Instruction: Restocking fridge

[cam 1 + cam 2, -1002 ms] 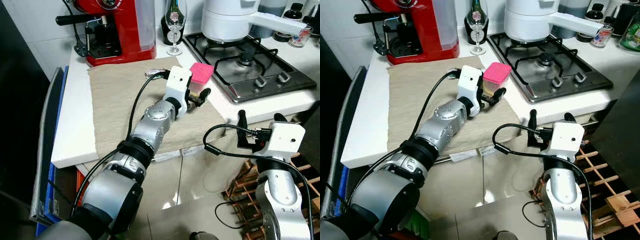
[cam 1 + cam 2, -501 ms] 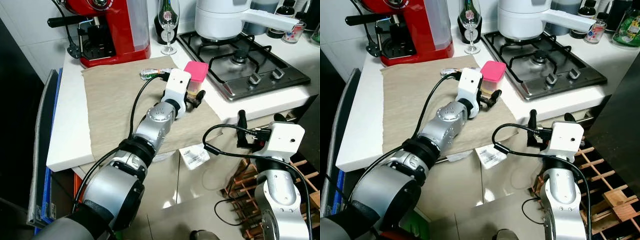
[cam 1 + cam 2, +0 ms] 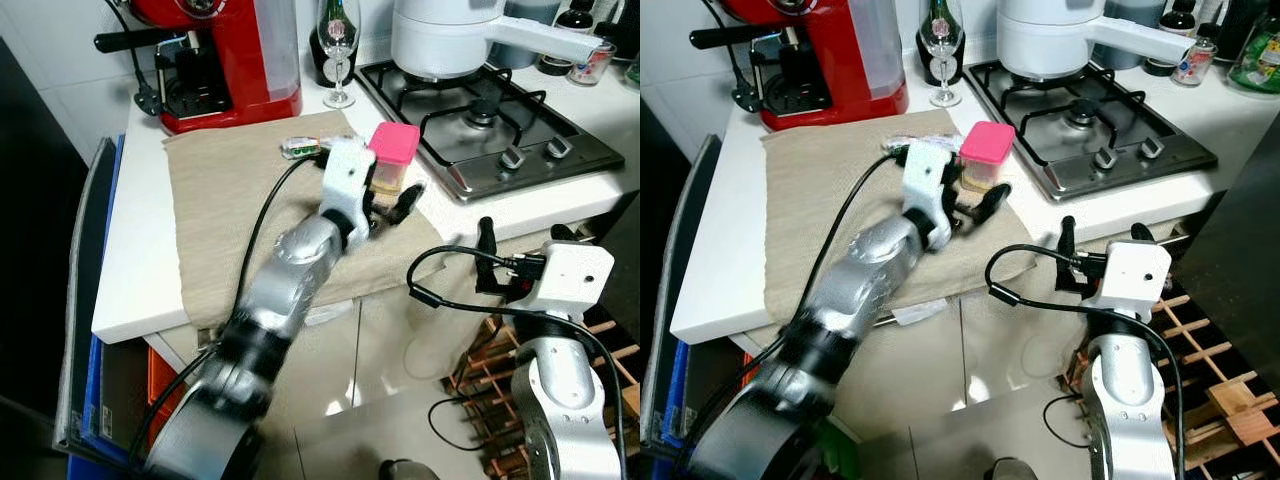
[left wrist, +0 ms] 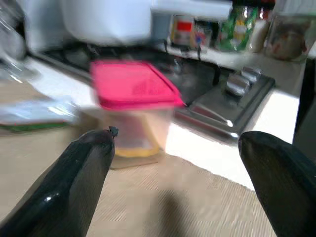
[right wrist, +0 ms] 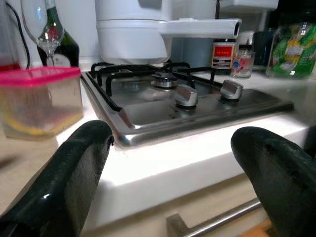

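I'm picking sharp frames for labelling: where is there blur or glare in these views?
Left eye view: the left arm is motion-smeared, while the stove stays sharp. Left wrist view: the pink-lidded container and the background are soft. Right wrist view: crisp, though the white counter edge is blown out. Right eye view: the floor tiles show glare.

Left arm extended forward, motion-blurred; left gripper [image 3: 390, 203] fingers spread apart, just beside pink-lidded container [image 3: 389, 157]. Right gripper [image 3: 1098, 246] fingers parted, raised, well below and right of container.
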